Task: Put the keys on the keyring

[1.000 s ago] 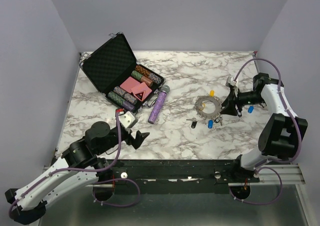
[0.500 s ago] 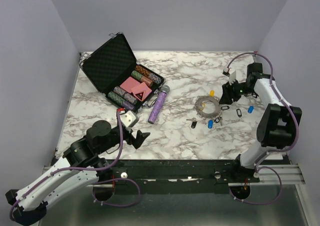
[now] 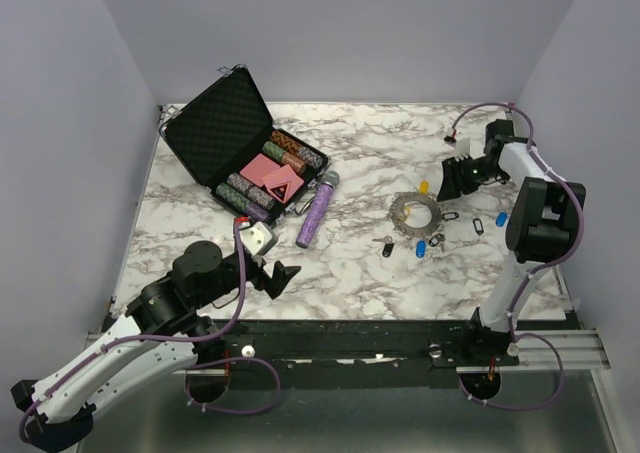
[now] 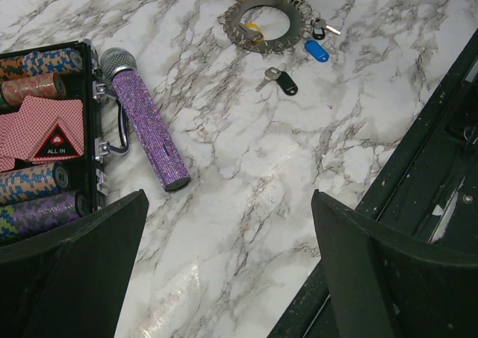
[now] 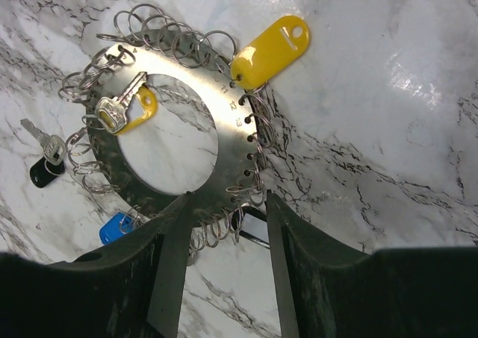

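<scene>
Your left tool [image 3: 281, 276] hangs over the near-left of the desk [image 3: 340, 263], its fingers spread wide with nothing between them. At its 1 o'clock lies the purple glittery tube [image 3: 316, 211], just beside the open black case [image 3: 225, 133]. Further right, the keyring [image 3: 415, 211] lies flat on the desk, with loose keys [image 3: 386, 244] at its 7, 6 and 3 o'clock and a yellow tag [image 3: 423, 186] at its 1 o'clock. Your right tool [image 5: 225, 226] hovers at the ring's 2 o'clock, fingers apart, gripping nothing
</scene>
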Robot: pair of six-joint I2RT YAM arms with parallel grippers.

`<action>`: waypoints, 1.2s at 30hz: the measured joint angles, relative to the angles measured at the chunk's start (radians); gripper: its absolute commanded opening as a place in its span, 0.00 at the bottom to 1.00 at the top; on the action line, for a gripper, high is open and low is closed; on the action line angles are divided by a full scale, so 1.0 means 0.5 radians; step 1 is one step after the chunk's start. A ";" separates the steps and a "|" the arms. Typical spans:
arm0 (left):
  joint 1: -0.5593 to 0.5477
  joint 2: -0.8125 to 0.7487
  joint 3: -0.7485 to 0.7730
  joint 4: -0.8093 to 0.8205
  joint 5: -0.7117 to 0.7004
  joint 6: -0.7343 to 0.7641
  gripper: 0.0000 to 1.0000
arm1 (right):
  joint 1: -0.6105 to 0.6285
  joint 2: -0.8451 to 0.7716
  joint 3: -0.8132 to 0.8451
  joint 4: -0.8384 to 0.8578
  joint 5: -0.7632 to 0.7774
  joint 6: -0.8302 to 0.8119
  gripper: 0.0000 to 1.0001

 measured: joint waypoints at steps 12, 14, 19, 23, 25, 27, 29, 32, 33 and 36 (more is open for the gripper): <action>0.001 0.000 0.000 0.000 0.008 -0.004 0.99 | 0.000 0.187 0.161 0.004 0.043 0.057 0.52; 0.001 0.000 0.000 0.000 0.009 -0.004 0.99 | 0.005 0.219 0.211 -0.002 0.046 0.053 0.51; 0.010 0.000 0.000 0.000 0.011 -0.004 0.99 | 0.020 0.278 0.259 -0.011 0.051 0.014 0.46; 0.012 0.000 0.000 0.000 0.012 -0.004 0.99 | 0.024 0.285 0.259 -0.038 0.062 -0.021 0.42; 0.012 0.002 0.000 0.000 0.012 -0.004 0.99 | 0.032 0.286 0.259 -0.044 0.067 -0.037 0.40; 0.012 0.004 0.000 0.000 0.012 -0.004 0.99 | 0.036 0.286 0.259 -0.047 0.069 -0.048 0.39; 0.013 0.004 0.000 0.001 0.013 -0.004 0.99 | 0.044 0.289 0.259 -0.047 0.070 -0.055 0.37; 0.014 0.004 0.000 0.001 0.013 -0.004 0.99 | 0.050 0.305 0.259 -0.050 0.074 -0.062 0.35; 0.014 0.004 0.000 0.000 0.013 -0.004 0.99 | 0.053 0.311 0.259 -0.053 0.075 -0.066 0.34; 0.014 0.004 0.000 0.000 0.014 -0.004 0.99 | 0.062 0.337 0.261 -0.061 0.078 -0.076 0.32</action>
